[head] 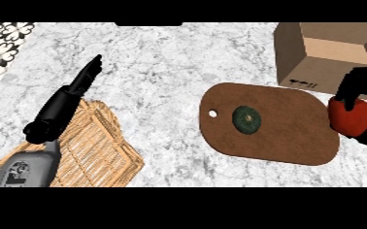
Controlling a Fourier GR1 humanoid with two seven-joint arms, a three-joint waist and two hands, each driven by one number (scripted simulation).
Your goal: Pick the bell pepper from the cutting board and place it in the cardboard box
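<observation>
Two hands: right hand (352, 93) fingers curled on bell pepper (347, 120) beside cardboard box (315, 53), its print (302, 83) illegible; left hand (63, 103) fingers straight

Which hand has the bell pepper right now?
The right hand, at the view's right edge, curled round the red bell pepper; the left hand is open and holds nothing.

One surface (165, 63) carries one cutting board (287, 136), with one dark green round item (246, 119) on it, one bell pepper (347, 119) at its right edge, one cardboard box (315, 53) behind it, one woven tray (93, 145) well to its left, and two hands, the left hand (68, 97) and the right hand (353, 89).
</observation>
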